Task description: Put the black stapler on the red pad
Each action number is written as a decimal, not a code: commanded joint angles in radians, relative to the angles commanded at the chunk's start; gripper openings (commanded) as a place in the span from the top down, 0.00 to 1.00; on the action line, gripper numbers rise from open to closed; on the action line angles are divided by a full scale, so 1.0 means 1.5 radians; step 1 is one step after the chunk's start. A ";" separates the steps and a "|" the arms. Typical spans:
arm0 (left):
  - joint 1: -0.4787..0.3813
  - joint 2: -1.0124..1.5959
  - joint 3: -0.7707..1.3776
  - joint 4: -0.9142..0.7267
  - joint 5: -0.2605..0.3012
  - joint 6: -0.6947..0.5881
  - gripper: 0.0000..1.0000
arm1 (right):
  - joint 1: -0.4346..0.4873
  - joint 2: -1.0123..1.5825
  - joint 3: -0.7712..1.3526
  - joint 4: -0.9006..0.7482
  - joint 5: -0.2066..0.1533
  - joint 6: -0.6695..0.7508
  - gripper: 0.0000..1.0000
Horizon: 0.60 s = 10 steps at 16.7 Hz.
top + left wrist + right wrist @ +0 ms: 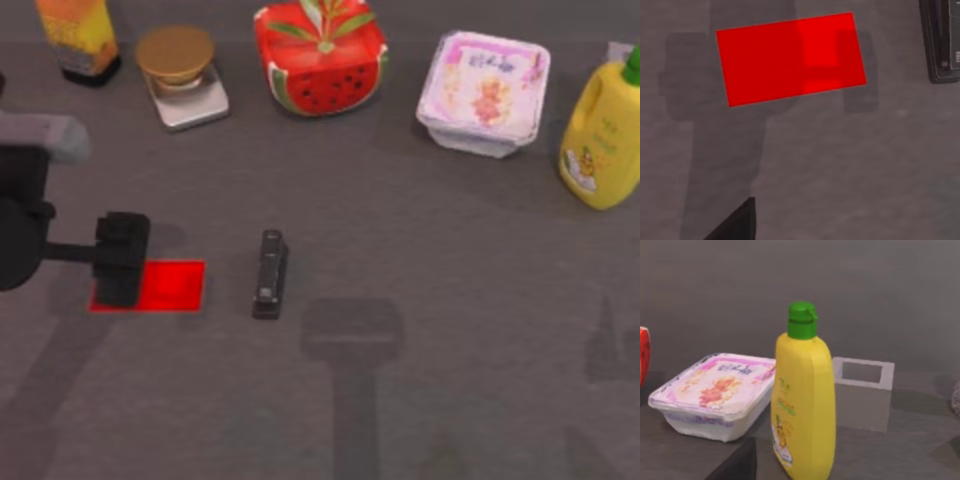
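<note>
Left gripper (121,262): we hung over the red pad (172,285); fingers' opening untellable.
Black stapler (270,273): at pad's 3 o'clock, ungrasped.

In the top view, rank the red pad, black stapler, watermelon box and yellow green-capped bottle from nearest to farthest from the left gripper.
Left gripper hangs at the table's left.
1. Red pad: directly beneath the gripper, partly covered by it.
2. Black stapler: just right of the pad, on the table.
3. Watermelon box: back row, centre.
4. Yellow bottle: far right edge.
</note>
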 joint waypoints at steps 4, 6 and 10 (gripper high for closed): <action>-0.054 0.289 0.228 -0.186 -0.003 -0.046 0.00 | 0.000 0.000 0.000 0.000 0.000 0.000 0.00; -0.076 0.419 0.346 -0.260 -0.008 -0.070 0.00 | 0.000 0.000 0.000 0.000 0.000 0.000 0.00; -0.110 0.631 0.582 -0.361 -0.020 -0.118 0.00 | 0.000 0.000 0.000 0.000 0.000 0.000 0.00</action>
